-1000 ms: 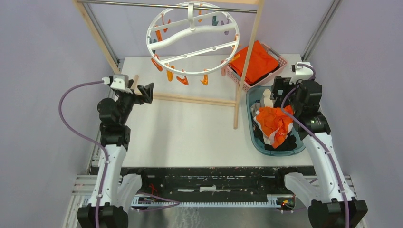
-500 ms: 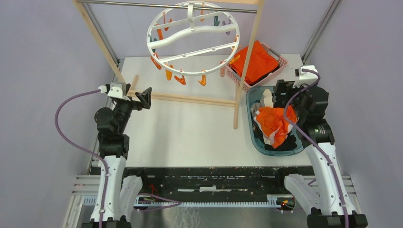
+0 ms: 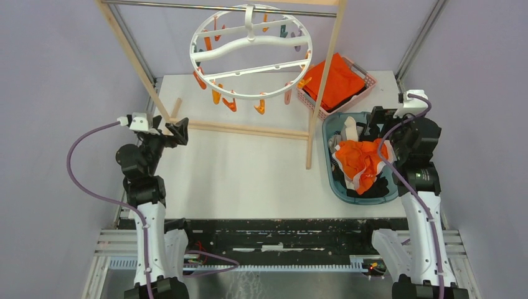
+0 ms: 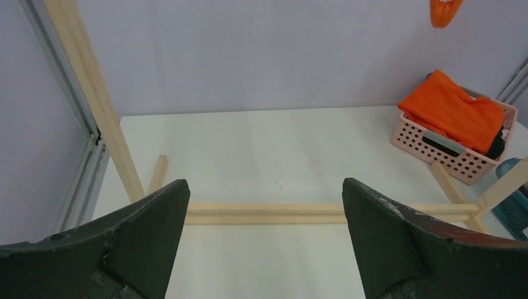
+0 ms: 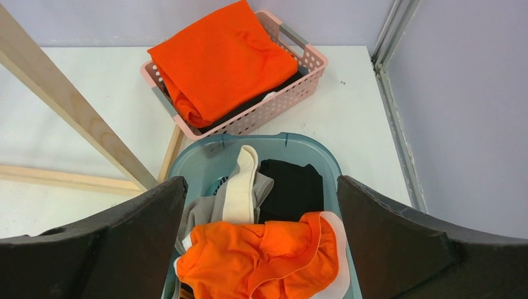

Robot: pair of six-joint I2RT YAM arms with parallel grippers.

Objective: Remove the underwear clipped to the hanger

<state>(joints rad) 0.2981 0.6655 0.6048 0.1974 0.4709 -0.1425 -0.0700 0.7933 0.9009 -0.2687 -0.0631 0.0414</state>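
Observation:
The white ring hanger (image 3: 251,51) hangs from the metal bar at the back, orange pegs dangling, no garment on it. The three pieces of underwear lie in the teal tub (image 3: 333,180): bright orange with white trim (image 3: 360,163) (image 5: 261,255) on top, beige-grey (image 5: 240,190) and black (image 5: 291,190) behind it. My right gripper (image 3: 378,119) (image 5: 261,205) is open and empty just above the tub. My left gripper (image 3: 177,129) (image 4: 264,205) is open and empty over the table's left side, facing the frame's wooden base rail (image 4: 268,213).
A wooden-post frame (image 3: 322,87) with a metal bar stands across the back; its right post rises next to the tub. A pink basket (image 3: 339,80) (image 5: 233,81) with a folded orange cloth sits at the back right.
The left gripper has moved a little left and back toward its base; the right one has barely moved and is still just above the tub. The hanger has swung slightly.

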